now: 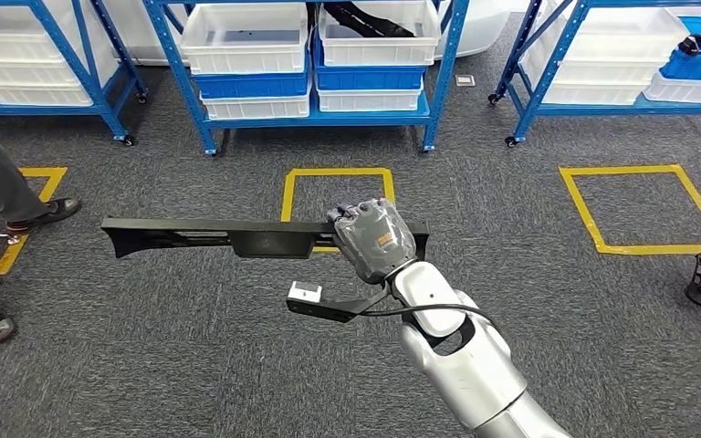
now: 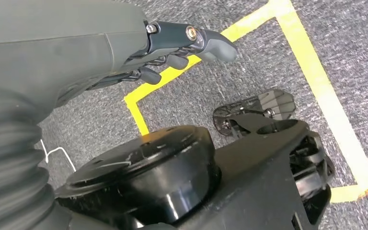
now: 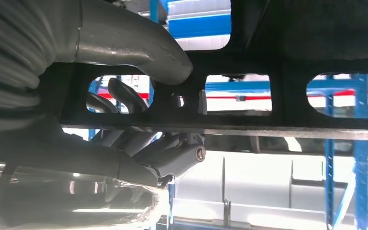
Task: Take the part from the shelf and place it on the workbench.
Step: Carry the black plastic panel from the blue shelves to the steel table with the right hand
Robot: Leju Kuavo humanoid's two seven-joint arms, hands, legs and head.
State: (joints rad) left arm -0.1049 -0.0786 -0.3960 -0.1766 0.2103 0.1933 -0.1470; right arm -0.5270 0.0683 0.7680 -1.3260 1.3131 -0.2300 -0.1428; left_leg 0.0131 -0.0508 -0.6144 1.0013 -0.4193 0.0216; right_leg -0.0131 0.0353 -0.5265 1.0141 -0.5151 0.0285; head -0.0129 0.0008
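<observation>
Grey carpeted floor [image 1: 192, 347] spreads across the head view, marked with squares of yellow tape [image 1: 336, 173]. Along the far side stand blue metal shelving racks [image 1: 315, 114] loaded with white and blue plastic bins [image 1: 246, 36].

Held level above the floor is the long flat black plastic part [image 1: 228, 237], with cut-out slots along its length. It stretches out to the robot's left from the right robot hand [image 1: 374, 239], which grips it near one end. The silver right arm [image 1: 461, 356] rises from below to that hand. In the right wrist view the thick grey thumb [image 3: 139, 43] lies over one side of the part [image 3: 287, 96] and the dark fingers [image 3: 120, 93] curl around the other, some showing through a slot, so the hand is clamped firmly on it.

The left wrist view shows the left robot hand [image 2: 172, 48] over the carpet and yellow tape, fingers held out nearly straight, holding nothing.

At the left edge of the head view a person's trouser leg and dark shoe [image 1: 50, 212] stand on the carpet, well apart from the part.
</observation>
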